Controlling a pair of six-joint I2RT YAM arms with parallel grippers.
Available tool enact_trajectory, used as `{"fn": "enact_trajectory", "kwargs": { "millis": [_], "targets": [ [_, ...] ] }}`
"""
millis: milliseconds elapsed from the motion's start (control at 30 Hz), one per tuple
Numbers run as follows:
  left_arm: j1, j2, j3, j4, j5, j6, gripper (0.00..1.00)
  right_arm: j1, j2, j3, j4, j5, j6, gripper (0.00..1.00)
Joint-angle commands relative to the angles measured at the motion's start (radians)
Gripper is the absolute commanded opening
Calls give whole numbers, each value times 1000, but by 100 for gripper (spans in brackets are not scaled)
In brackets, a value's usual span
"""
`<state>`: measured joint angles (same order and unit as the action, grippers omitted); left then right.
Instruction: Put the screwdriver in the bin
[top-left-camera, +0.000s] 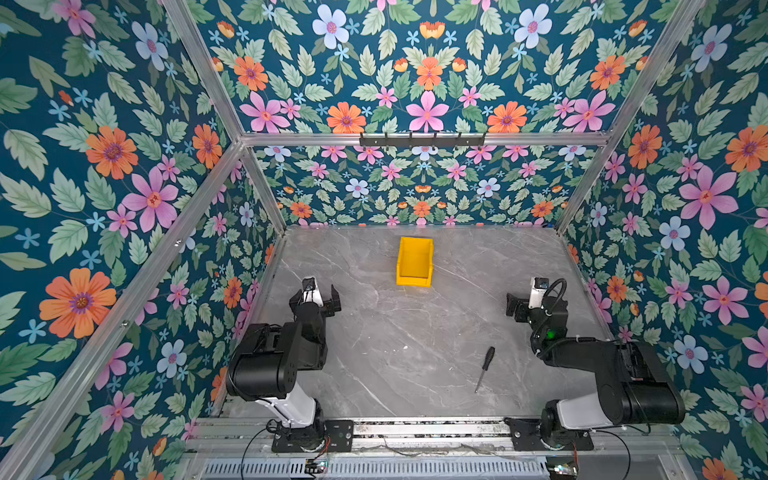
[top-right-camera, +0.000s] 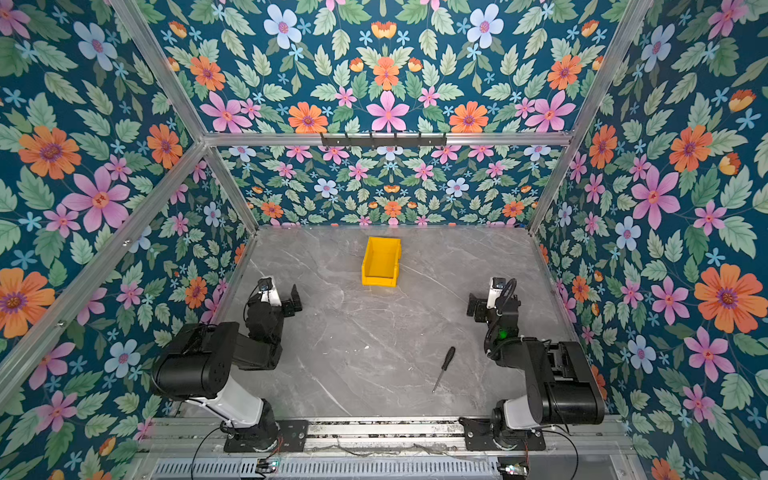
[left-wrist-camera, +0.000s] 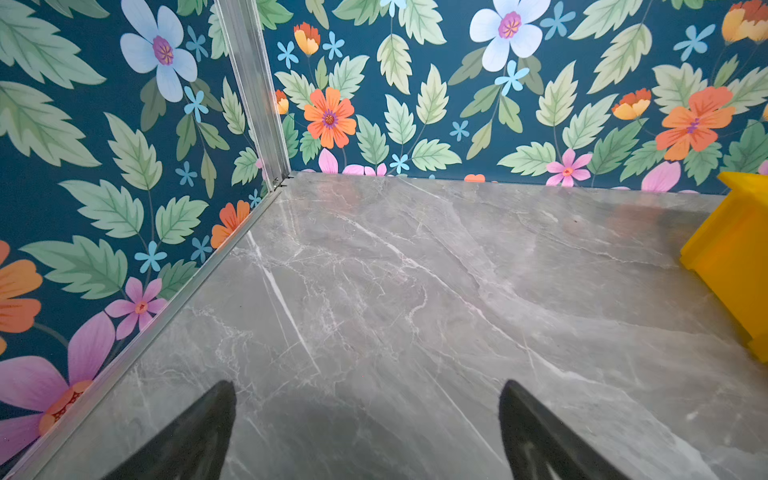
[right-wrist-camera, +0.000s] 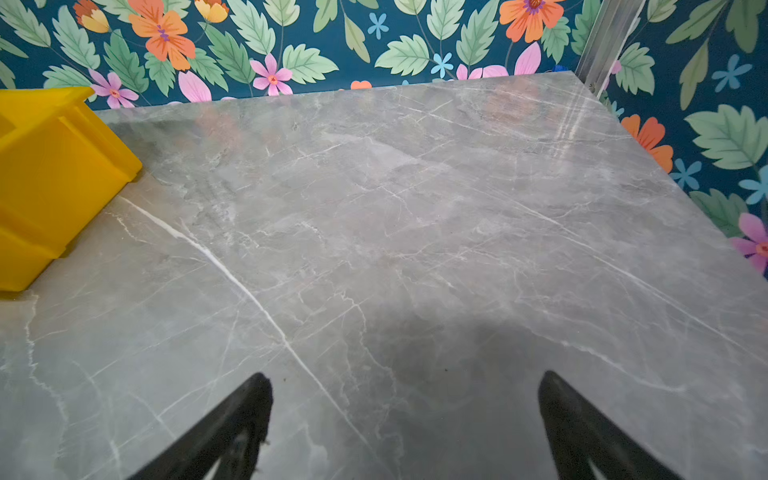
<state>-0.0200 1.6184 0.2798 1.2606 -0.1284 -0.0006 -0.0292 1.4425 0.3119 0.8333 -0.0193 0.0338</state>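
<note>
Marble tabletop (top-left-camera: 415, 332) carries everything. Left gripper (left-wrist-camera: 368, 415) and right gripper (right-wrist-camera: 405, 407) hover at either side, jaws spread wide, holding nothing. The yellow bin (top-left-camera: 414, 262) stands toward the back. The screwdriver (top-left-camera: 484, 368) lies flat on the marble, well apart from it, near the right arm.

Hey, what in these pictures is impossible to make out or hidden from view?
- Screwdriver tip: too small in both top views to tell its type; out of frame in both wrist views.
- Bin: cut off by the picture edge in both wrist views, inside mostly hidden by its own wall.
- Left hand and right hand: only tips show in wrist views.
</note>
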Motion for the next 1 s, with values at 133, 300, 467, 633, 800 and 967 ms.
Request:
{"fn": "enact_trajectory", "kwargs": {
  "millis": [133, 300, 467, 633, 800, 967],
  "targets": [
    [1, -1, 1, 5, 1, -7, 100, 0, -3, 3, 33, 2, 12, 99],
    [0, -1, 1, 5, 0, -8, 100, 0, -3, 6, 30, 1, 12, 99],
    [0, -1, 1, 5, 2, -8, 100, 0, -4, 5, 30, 1, 13, 99],
    [0, -1, 0, 5, 1, -9, 100, 0, -4, 4, 30, 1, 11, 99],
    [0, -2, -1, 7, 1, -8, 100, 0, -3, 4, 32, 1, 12, 99],
    [-2, -59, -11, -16, 31, 4, 100, 2, -5, -4, 47, 10, 7, 99]
  ]
}}
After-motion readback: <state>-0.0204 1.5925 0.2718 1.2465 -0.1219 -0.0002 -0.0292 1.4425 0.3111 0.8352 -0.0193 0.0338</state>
